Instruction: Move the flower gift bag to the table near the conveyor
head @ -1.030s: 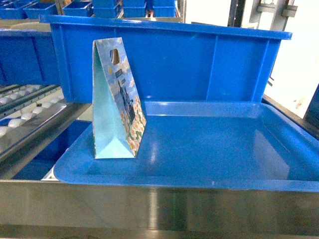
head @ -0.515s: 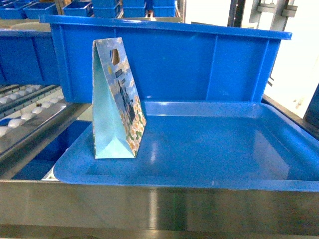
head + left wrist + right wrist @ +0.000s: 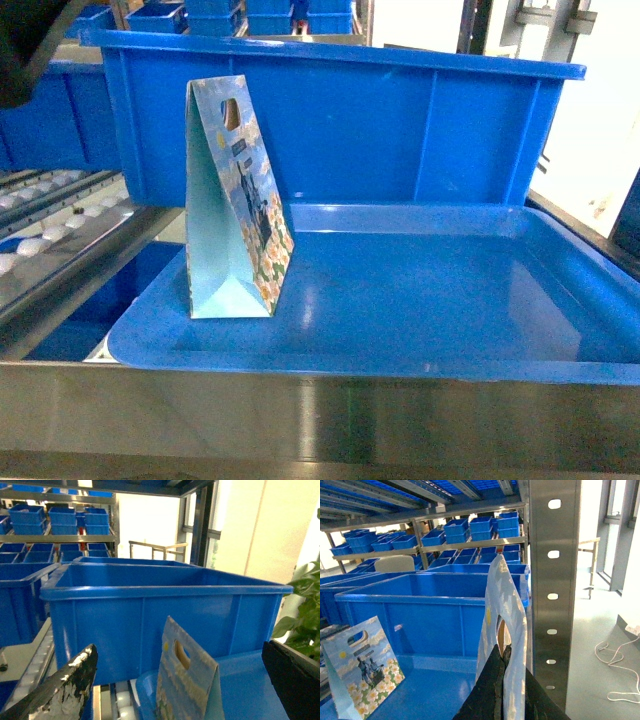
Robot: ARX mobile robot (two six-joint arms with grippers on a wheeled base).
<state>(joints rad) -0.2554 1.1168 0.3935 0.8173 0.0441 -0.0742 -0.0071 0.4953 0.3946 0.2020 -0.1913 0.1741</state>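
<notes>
One flower gift bag (image 3: 232,205) stands upright on the blue tray (image 3: 430,300); left end effector (image 3: 175,690) gapes wide.

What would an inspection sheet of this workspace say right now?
Surface: blue tray on a steel frame.
Job's things: flower gift bag upright on the tray's left part; conveyor rollers to its left; table not in view.
Clutter: large blue bin behind the tray.
Grippers: left gripper open, facing the bag; right gripper shut on a second bag.
Cables: white cable on the floor.
Surroundings: shelves of blue bins, steel post, plant.
</notes>
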